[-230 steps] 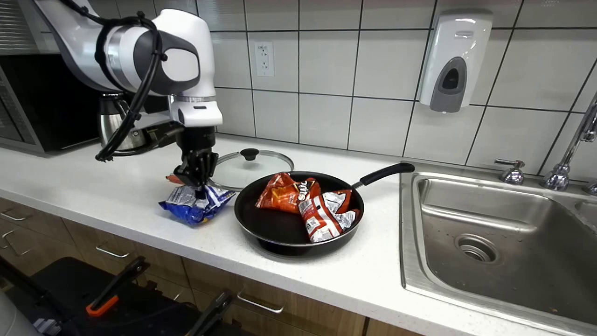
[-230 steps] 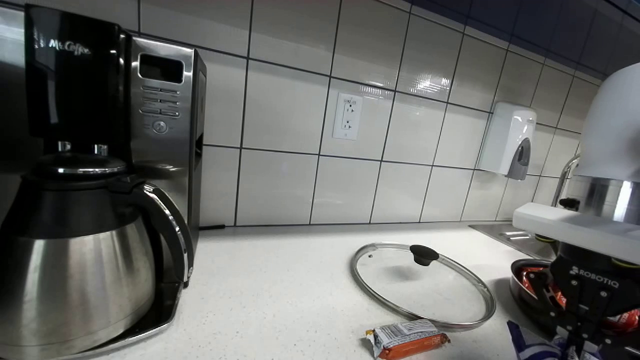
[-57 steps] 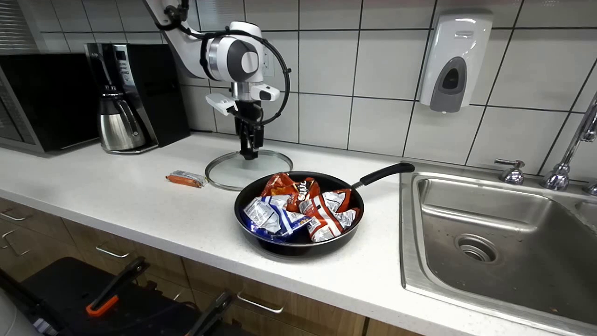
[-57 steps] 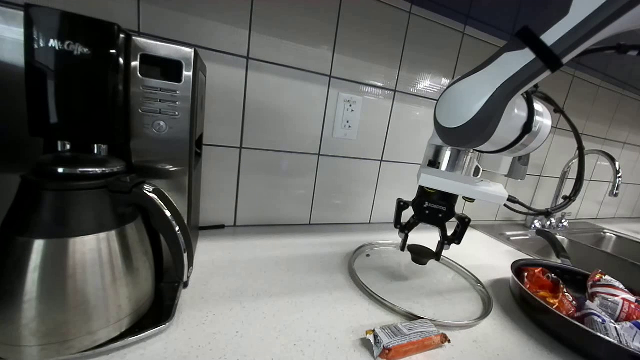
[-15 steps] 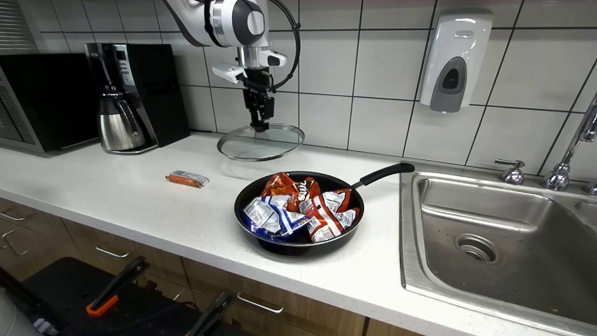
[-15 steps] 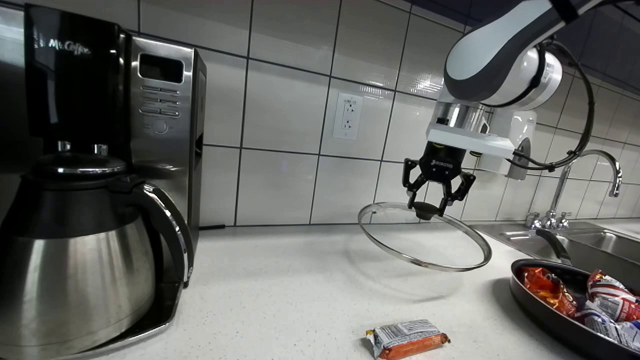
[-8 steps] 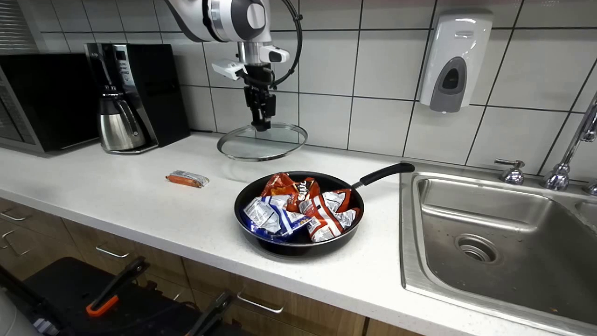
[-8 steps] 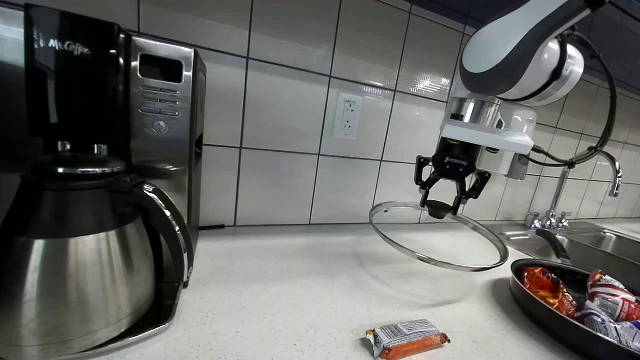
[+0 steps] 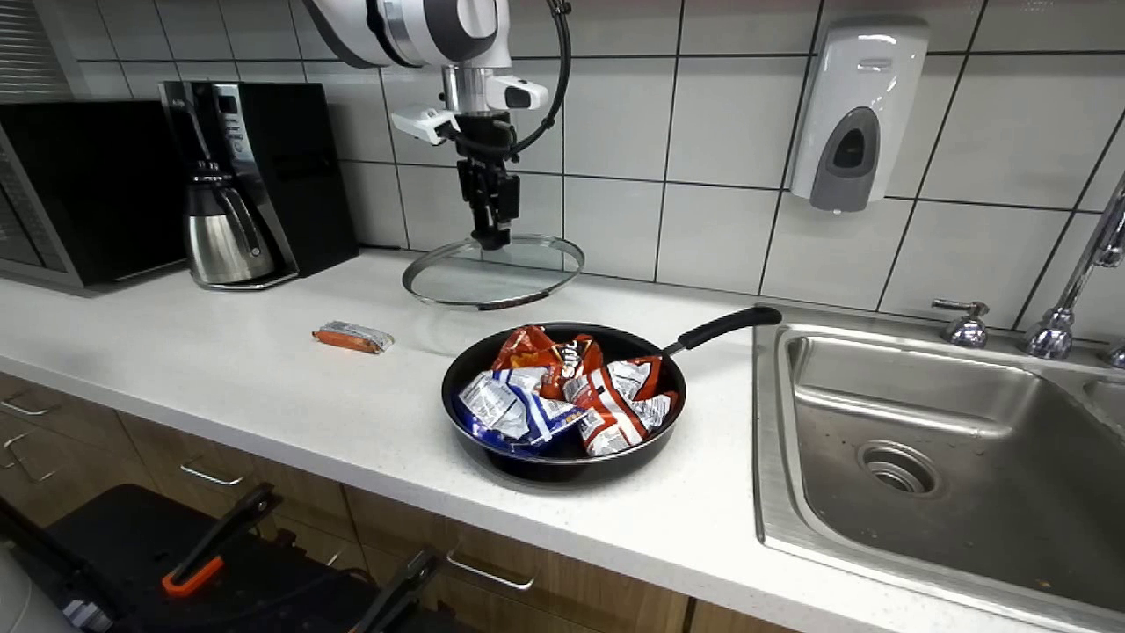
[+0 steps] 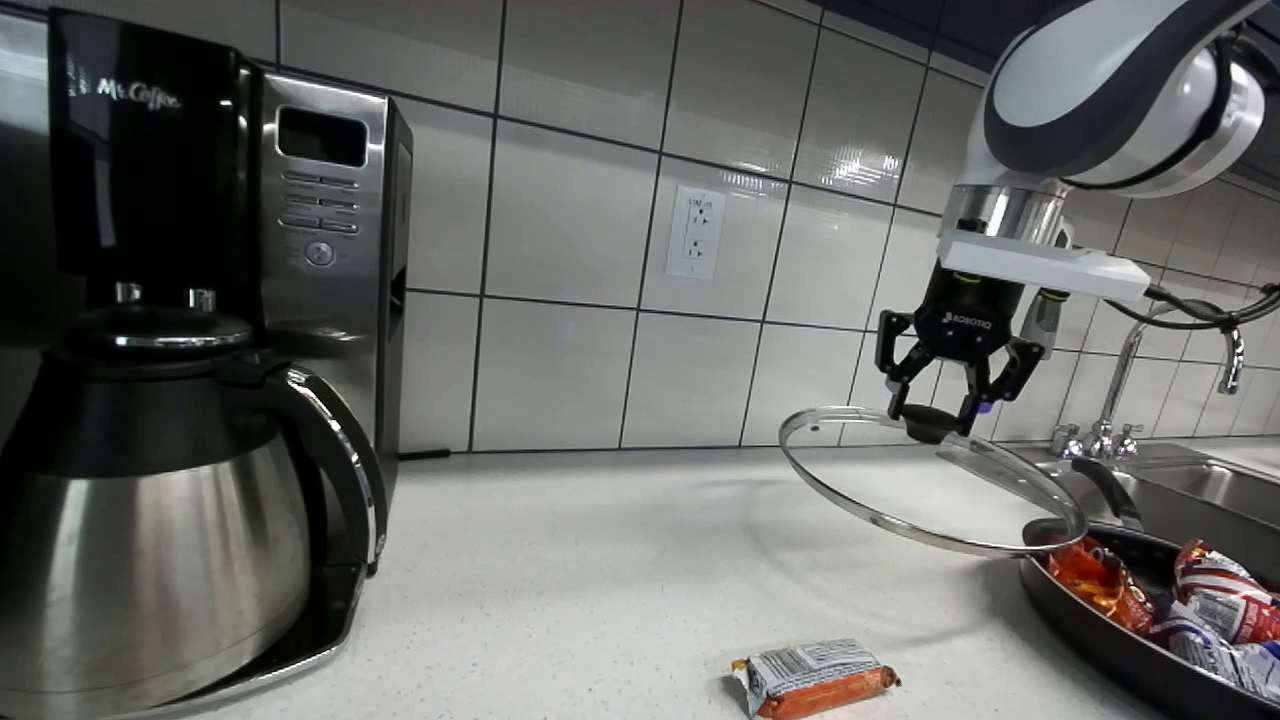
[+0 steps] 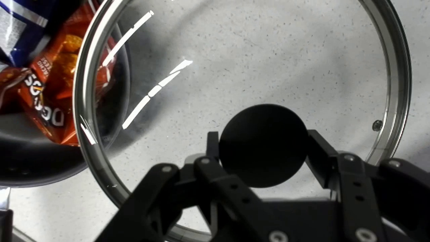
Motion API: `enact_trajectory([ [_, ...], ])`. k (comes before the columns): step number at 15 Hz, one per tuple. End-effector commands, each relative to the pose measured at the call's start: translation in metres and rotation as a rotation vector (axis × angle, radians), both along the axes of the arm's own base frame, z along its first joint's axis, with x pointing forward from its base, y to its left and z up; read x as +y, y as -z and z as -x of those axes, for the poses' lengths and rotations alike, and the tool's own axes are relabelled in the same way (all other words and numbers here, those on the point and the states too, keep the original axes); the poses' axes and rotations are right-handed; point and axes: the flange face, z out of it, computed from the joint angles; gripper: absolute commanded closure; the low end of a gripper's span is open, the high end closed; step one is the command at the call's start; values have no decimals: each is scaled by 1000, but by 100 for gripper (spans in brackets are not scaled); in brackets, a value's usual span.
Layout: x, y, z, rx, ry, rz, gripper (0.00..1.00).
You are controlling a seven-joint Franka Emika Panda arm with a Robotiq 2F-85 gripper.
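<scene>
My gripper point(image 11: 263, 145) is shut on the round black knob point(image 11: 268, 158) of a glass lid, one finger on each side. The lid point(image 10: 900, 526), clear with a steel rim, hangs in the air above the counter, slightly tilted. In an exterior view it floats behind the black pan point(image 9: 562, 470); in the wrist view its edge overlaps the pan's rim. Inside the pan lie a blue bag point(image 9: 518, 418), an orange-red bag point(image 9: 527, 352) and a red-and-white bag point(image 9: 606, 418). A small orange and silver packet point(image 10: 815, 680) rests on the counter, away from the gripper.
A coffee maker point(image 9: 303, 176) with a steel carafe point(image 10: 160, 560) stands along the wall, beside a dark microwave point(image 9: 88, 193). The pan's handle point(image 9: 721, 327) points towards the sink point(image 9: 879, 378). A soap dispenser point(image 9: 861, 114) hangs on the tiles.
Seconds ago the lid lay on the counter; it has been lifted by its knob. Over the last second gripper and lid have drifted towards the pan. Earlier, the blue bag went into the pan.
</scene>
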Motion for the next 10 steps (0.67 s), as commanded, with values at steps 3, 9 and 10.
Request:
enact_trajectory([
  [3, -20, -35, 44, -35, 9, 19, 61],
  [9, -46, -40, 78, -28, 17, 16, 61],
  [10, -51, -40, 83, -29, 20, 15, 61],
])
